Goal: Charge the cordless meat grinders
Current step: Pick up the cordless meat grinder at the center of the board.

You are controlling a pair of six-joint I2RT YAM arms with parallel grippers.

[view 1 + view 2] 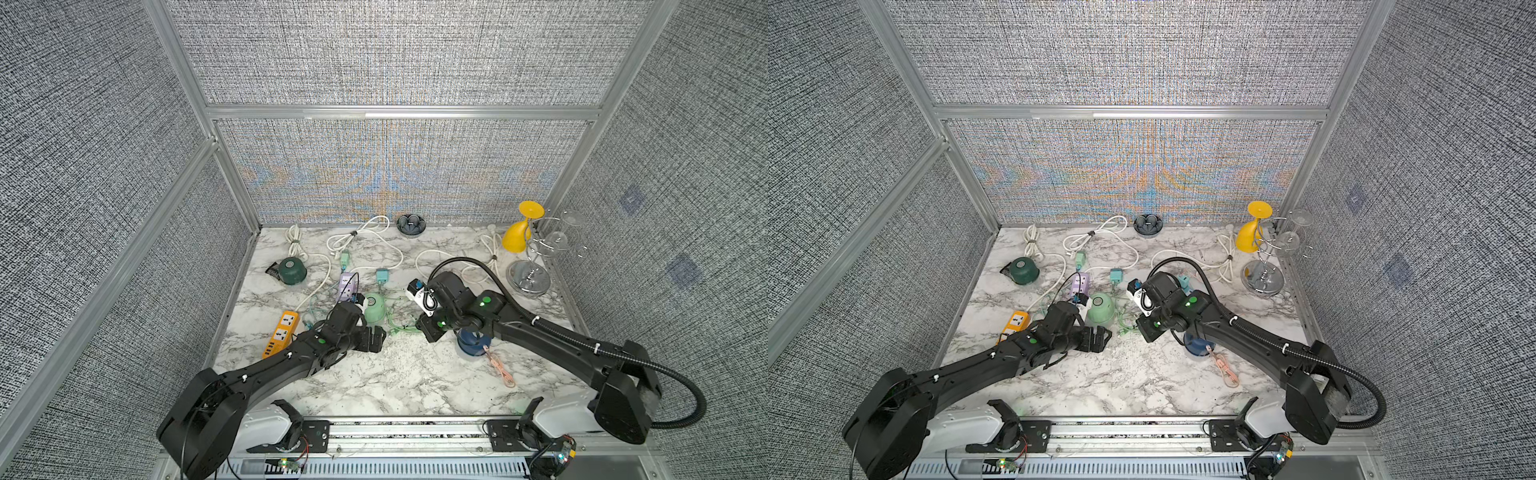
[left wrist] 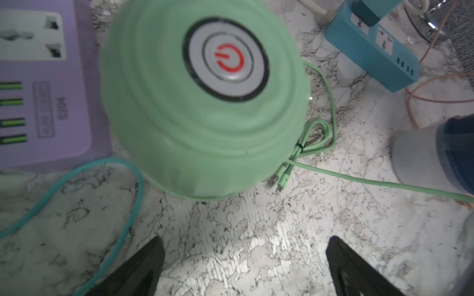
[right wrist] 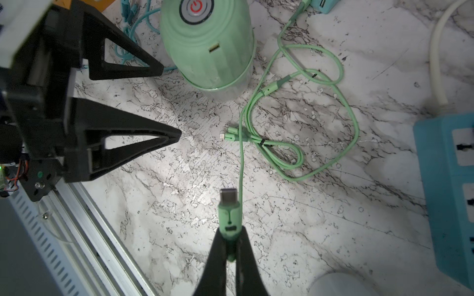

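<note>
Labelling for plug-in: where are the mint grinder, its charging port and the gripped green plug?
mint grinder (image 2: 195,128): left wrist view, dome side.
charging port (image 3: 214,48): right wrist view, slot centre.
gripped green plug (image 3: 229,215): right wrist view, green housing.

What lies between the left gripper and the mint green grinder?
Only bare marble table, seen in the left wrist view, separates left gripper from mint green grinder.

The right tool (image 3: 230,232) is clamped on a mint-green USB plug (image 3: 229,215), whose bare metal tip pokes out past the black fingers, well apart from the mint-green plastic dome-shaped grinder (image 3: 207,51). The grinder stands on the white marble-patterned tabletop (image 3: 320,230), its small charging port (image 3: 214,48) facing the plug. The plug's mint-green cable (image 3: 331,77) lies looped just beside the grinder. The left tool (image 3: 170,101), fingers spread, hovers near the grinder's other side. A blue plastic power strip (image 3: 446,184) lies beyond the cable.
</note>
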